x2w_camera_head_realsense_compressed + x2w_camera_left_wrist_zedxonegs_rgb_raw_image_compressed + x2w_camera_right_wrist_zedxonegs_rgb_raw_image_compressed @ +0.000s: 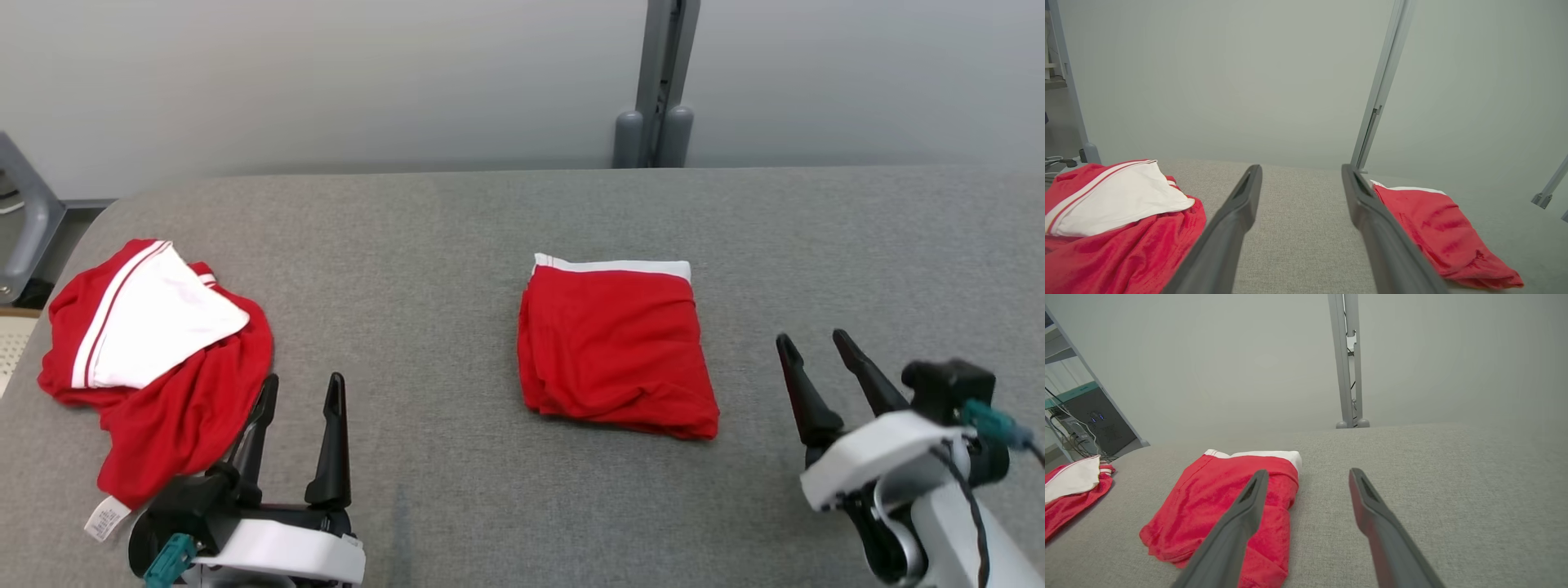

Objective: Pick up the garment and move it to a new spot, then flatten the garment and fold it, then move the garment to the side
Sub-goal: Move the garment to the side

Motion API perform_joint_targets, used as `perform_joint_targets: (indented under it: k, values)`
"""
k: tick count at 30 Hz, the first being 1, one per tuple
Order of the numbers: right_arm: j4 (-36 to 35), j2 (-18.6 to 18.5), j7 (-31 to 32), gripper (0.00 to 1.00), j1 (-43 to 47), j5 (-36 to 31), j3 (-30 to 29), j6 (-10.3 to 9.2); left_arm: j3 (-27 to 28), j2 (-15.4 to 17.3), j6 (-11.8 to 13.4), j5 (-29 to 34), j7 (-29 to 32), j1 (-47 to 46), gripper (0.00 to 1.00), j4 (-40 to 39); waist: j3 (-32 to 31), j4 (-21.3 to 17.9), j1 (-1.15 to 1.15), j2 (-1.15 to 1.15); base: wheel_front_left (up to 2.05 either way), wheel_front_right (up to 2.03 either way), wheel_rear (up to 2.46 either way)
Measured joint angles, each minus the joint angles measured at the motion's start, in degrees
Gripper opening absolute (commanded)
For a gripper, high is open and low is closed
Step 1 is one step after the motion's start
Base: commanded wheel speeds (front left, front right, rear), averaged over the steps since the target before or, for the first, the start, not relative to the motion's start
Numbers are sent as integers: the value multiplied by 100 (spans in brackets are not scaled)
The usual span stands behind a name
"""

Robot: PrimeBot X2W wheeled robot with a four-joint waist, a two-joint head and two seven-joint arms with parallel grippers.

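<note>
A red garment (614, 347) with a white band along its far edge lies folded into a neat rectangle at the middle of the grey table (457, 245). It also appears in the left wrist view as the folded garment (1437, 228) and in the right wrist view as the folded garment (1216, 506). A second red and white garment (155, 359) lies crumpled at the table's left end. My left gripper (302, 380) is open beside that heap's near right edge, holding nothing. My right gripper (811, 336) is open to the right of the folded garment, apart from it.
A grey metal post (657, 82) stands behind the table's far edge against a pale wall. A grey metal frame part (24, 220) shows past the table's left end. Bare cloth surface lies between the two garments and across the right half.
</note>
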Motion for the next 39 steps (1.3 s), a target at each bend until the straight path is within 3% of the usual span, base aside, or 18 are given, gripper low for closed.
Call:
perform_joint_targets:
  k: [10,16,26,29,31,32,33,39]
  values:
    - [1386,-445,1296,100,-1466,1328,638,0,-41,-30,-76,-8,0,-138,100,131,180,444,0,0,0,0,0]
    - [2148,-532,2190,100,-2037,2016,853,0,-83,-41,-81,-12,0,-194,100,177,322,820,0,0,0,0,0]
    - [3349,-624,3561,100,-2634,2460,914,0,-123,-52,-109,-105,0,-273,100,221,555,1300,0,0,0,0,0]
    - [3388,-545,3648,100,-2736,2581,912,0,-125,-54,-98,-129,0,-280,100,215,602,1358,0,0,0,0,0]
    - [3377,-526,3486,29,-2747,2642,956,0,-140,-53,-75,-164,0,-312,100,219,613,1372,0,0,0,0,0]
    - [3376,-528,3411,29,-2743,2652,971,0,-145,-54,-74,-165,0,-324,100,221,606,1368,0,0,0,0,0]
    - [3377,-530,3348,0,-2738,2666,1000,0,-143,-54,-70,-169,0,-329,100,221,598,1360,0,0,0,0,0]
    - [3361,-589,2948,0,-2736,2625,1232,0,-142,-53,-67,-168,0,-330,100,231,525,1232,0,0,0,0,0]
